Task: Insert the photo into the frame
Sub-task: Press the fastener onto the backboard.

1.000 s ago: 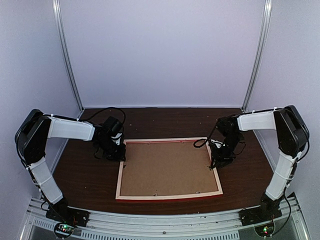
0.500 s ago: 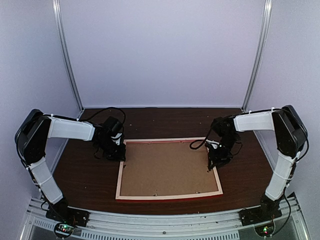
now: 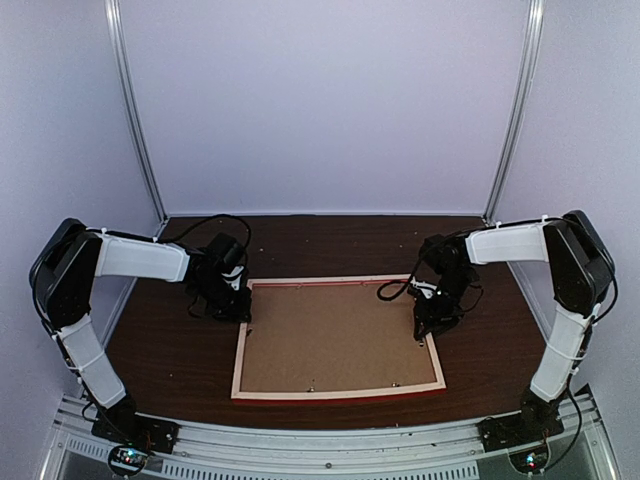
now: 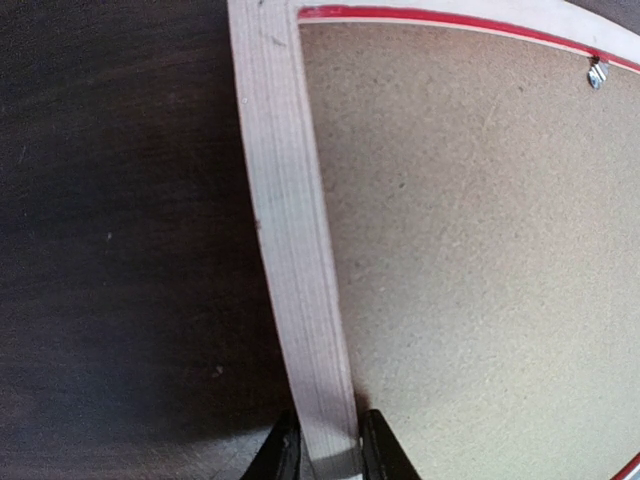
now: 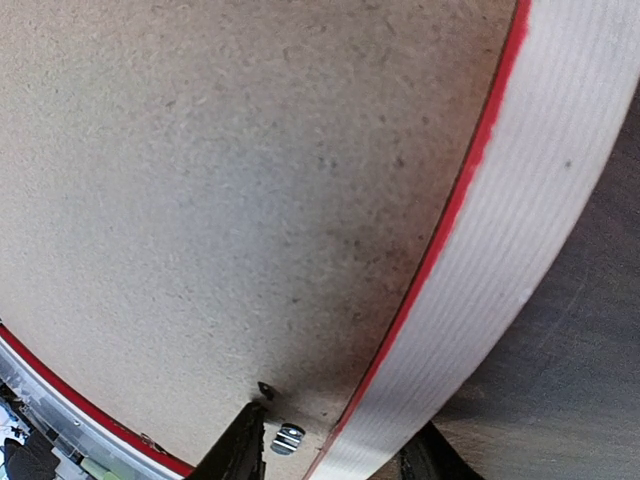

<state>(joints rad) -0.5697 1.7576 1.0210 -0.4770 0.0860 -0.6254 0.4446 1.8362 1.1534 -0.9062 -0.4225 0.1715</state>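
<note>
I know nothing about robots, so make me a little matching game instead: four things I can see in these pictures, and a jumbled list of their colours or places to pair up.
Things:
1. frame
2. backing board
3. table
4. metal tab

Descriptions:
A. dark brown, underneath the rest
B. pale wood rail with a thin red edge
C. speckled light brown, lying inside the rails
D. small and silvery, at the board's edge

Pairs: 1-B, 2-C, 3-A, 4-D

Lab booth: blank walls point(image 3: 330, 100), aluminium posts point(image 3: 133, 110).
</note>
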